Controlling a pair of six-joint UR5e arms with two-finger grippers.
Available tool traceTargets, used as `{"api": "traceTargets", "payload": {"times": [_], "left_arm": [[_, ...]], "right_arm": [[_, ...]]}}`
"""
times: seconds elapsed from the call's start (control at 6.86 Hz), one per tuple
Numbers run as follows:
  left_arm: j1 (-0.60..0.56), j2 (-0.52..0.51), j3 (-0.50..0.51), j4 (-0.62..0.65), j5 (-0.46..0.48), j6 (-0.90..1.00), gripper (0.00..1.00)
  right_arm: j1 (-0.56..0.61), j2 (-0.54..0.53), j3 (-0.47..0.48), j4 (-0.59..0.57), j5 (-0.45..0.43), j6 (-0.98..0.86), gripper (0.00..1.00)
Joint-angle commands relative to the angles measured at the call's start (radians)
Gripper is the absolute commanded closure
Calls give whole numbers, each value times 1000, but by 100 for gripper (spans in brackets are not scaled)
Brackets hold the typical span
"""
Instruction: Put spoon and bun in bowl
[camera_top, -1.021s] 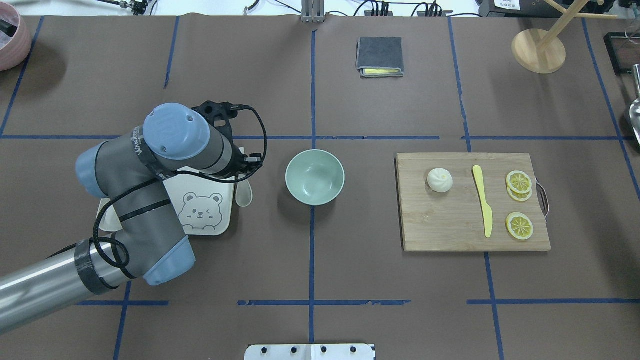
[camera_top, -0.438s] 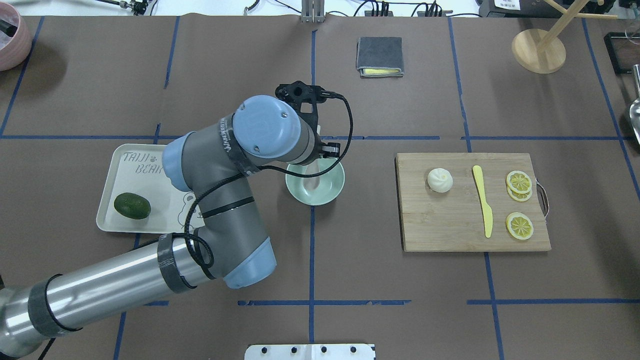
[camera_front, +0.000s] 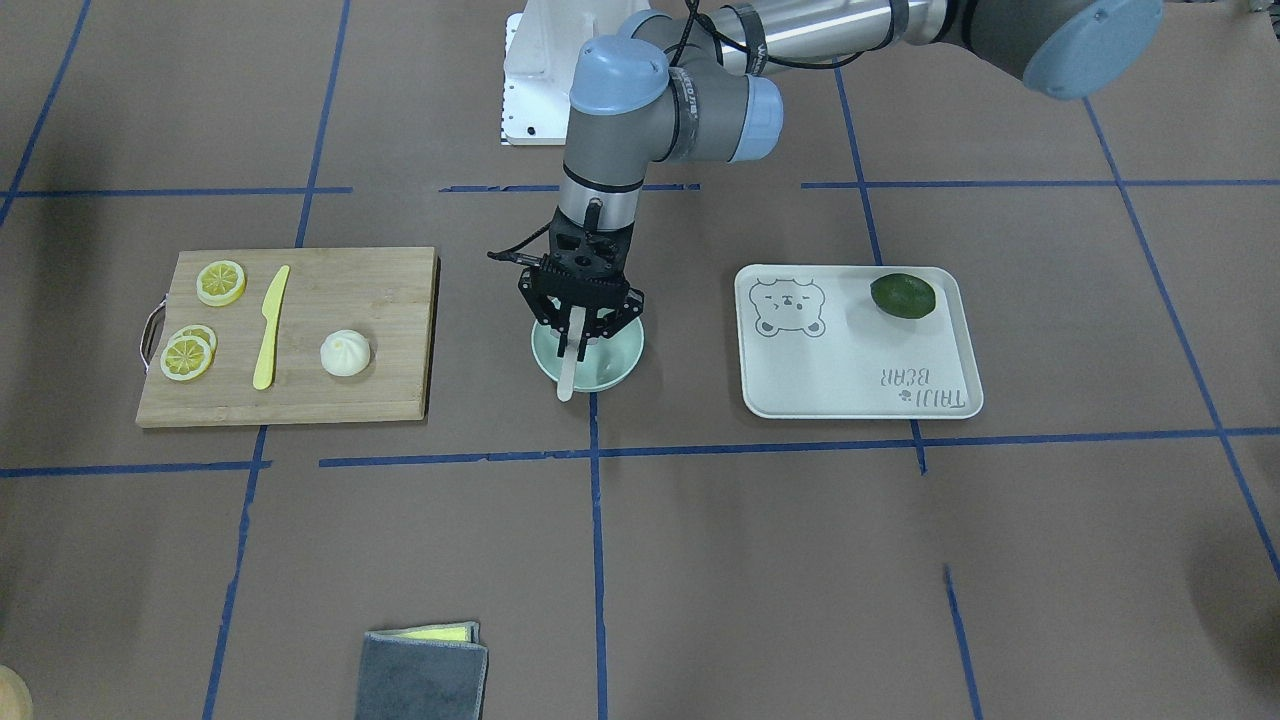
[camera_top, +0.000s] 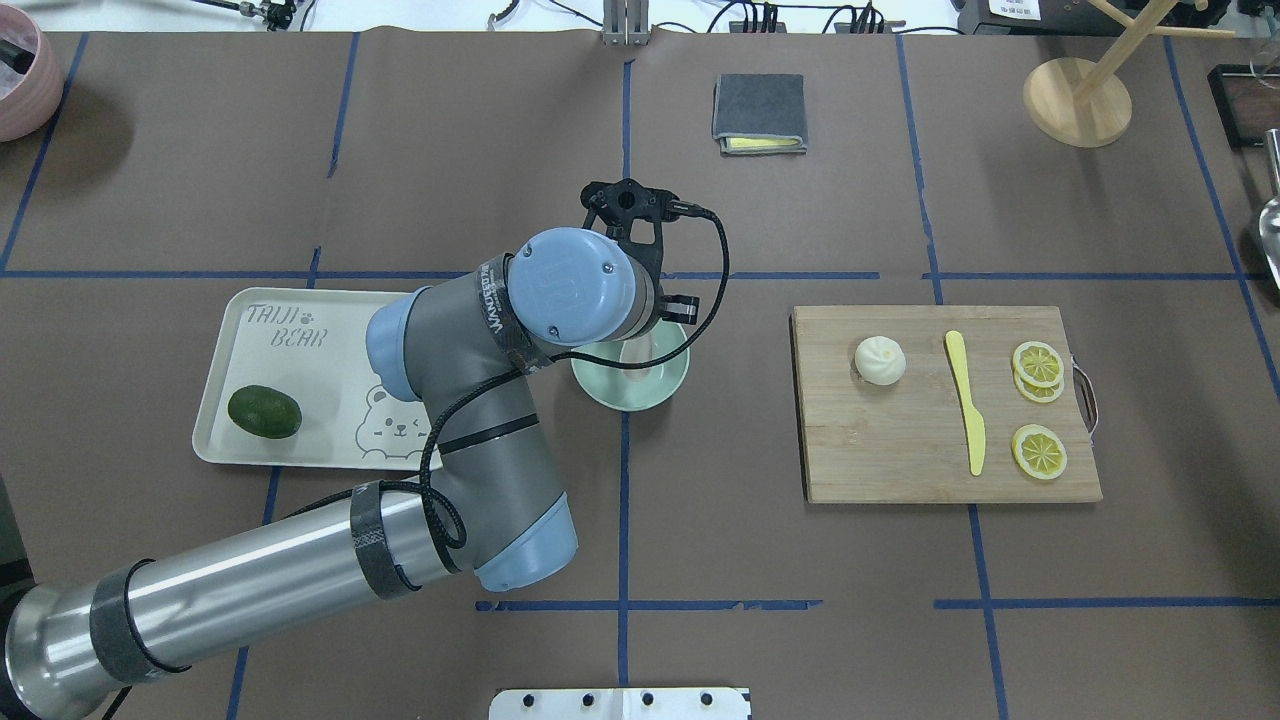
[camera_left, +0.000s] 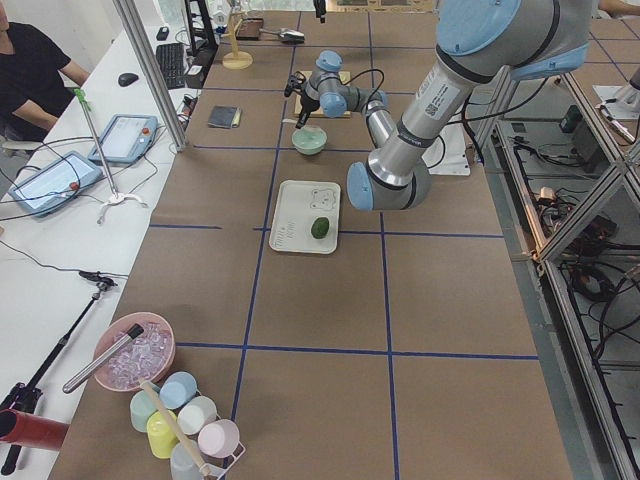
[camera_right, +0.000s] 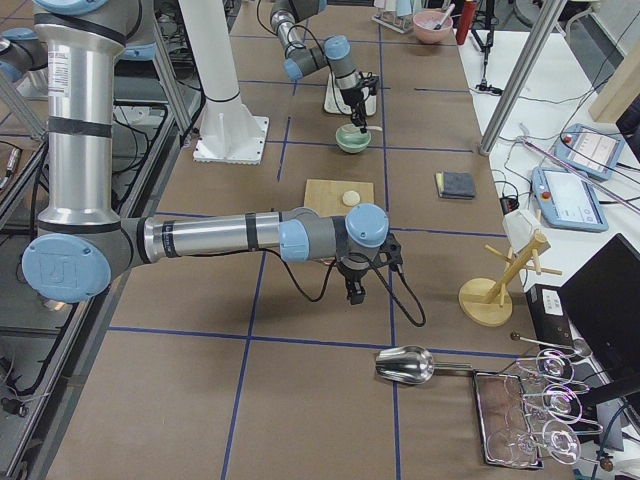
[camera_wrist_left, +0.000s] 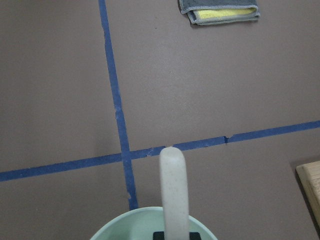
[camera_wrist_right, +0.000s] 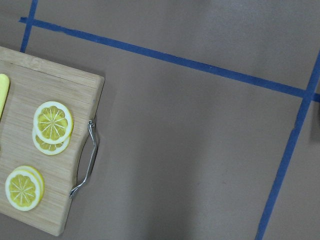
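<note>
My left gripper (camera_front: 582, 345) is shut on the pale beige spoon (camera_front: 567, 380) and holds it over the mint-green bowl (camera_front: 615, 372). The spoon's handle sticks out past the bowl's far rim in the left wrist view (camera_wrist_left: 173, 190). In the overhead view the spoon (camera_top: 637, 352) shows inside the bowl (camera_top: 600, 388), partly under my left wrist. The cream-white bun (camera_top: 880, 360) sits on the wooden cutting board (camera_top: 900, 450), right of the bowl. My right gripper (camera_right: 352, 293) hangs above the table beyond the board's right end. I cannot tell whether it is open or shut.
A yellow knife (camera_top: 966, 400) and lemon slices (camera_top: 1038, 363) lie on the board. A bear tray (camera_top: 300, 440) with a green avocado (camera_top: 264, 411) lies left of the bowl. A folded grey cloth (camera_top: 760, 113) and a wooden stand (camera_top: 1077, 100) are at the back.
My left arm has swung right from the tray to the bowl, carrying the spoon. The tray and avocado are now uncovered. The bun has not moved.
</note>
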Motion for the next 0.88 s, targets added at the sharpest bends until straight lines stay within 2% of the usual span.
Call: {"api": "traceTargets", "payload": {"times": [0.0, 0.15, 0.29, 0.44, 0.58, 0.73], "left_arm": [[3, 33, -5, -2, 4, -8, 18], [1, 82, -55, -1, 3, -8, 16], [-15, 130, -144, 4, -8, -2, 16], [-52, 173, -196, 10, -66, 5, 16], [-98, 222, -256, 28, -107, 10, 17], [-132, 280, -346, 50, -153, 86, 17]], "right_arm": [[-57, 36, -1, 2, 1, 46, 0], [-111, 59, 6, 28, -5, 197, 0], [-165, 59, 5, 136, -24, 333, 0], [-215, 59, 6, 251, -55, 562, 0], [-316, 69, 6, 399, -118, 783, 0], [-423, 139, 17, 466, -229, 1033, 0]]}}
